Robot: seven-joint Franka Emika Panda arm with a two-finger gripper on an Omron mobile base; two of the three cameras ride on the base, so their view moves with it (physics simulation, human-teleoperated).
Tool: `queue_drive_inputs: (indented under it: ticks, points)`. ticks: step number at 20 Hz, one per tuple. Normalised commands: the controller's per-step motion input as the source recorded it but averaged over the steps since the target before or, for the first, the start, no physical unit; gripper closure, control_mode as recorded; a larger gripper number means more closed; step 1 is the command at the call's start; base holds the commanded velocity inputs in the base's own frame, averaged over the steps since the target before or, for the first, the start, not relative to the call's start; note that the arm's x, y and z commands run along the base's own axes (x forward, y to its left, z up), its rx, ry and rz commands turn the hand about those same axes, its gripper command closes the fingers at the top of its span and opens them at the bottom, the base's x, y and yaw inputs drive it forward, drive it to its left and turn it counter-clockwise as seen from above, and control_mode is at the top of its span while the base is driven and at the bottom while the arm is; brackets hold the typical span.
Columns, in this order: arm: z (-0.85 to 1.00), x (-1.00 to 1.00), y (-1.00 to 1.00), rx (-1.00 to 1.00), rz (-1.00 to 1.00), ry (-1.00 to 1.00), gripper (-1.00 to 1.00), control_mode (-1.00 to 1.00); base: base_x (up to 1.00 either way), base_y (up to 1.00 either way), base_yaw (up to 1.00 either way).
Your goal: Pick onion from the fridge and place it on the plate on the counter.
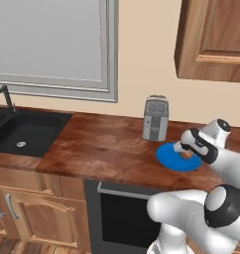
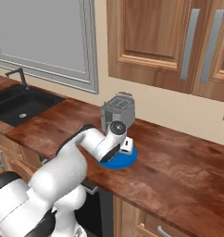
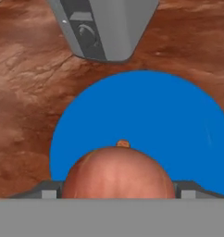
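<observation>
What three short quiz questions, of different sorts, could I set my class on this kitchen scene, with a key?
1. True or false: the onion is over the blue plate, between the fingers of the gripper.
2. Which appliance stands on the counter right behind the plate? A) grey toaster B) kettle C) blender
3. Fill in: at the far left of the counter lies a black ____ with a tap.

Key
1. True: in the hand view the onion sits between the finger tips with the plate beneath it.
2. A
3. sink
</observation>
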Motion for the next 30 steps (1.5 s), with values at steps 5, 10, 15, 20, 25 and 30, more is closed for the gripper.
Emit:
queue_drive_inputs:
  ticks: [5, 10, 15, 20, 25, 30]
  points:
    - [-0.37, 0.48, -0.09, 0.0, 0.09, 0.07, 1.0, -1.0, 0.0, 0.0, 0.0]
    - [-0.28, 0.28, -0.23, 0.0, 0.12, 0.05, 1.0, -1.0, 0.0, 0.0, 0.0]
    - [-0.06, 0.37, 0.02, 0.0, 0.08, 0.05, 1.0, -1.0, 0.0, 0.0, 0.0]
    - [0.0, 0.42, 0.23, -0.02, 0.01, 0.05, -1.0, -1.0, 0.0, 0.0, 0.0]
    - [0.05, -0.02, 0.05, 0.0, 0.0, 0.0, -1.0, -1.0, 0.0, 0.0, 0.0]
    - [0.23, -0.21, 0.02, 0.0, 0.0, 0.0, -1.0, -1.0, 0.0, 0.0, 0.0]
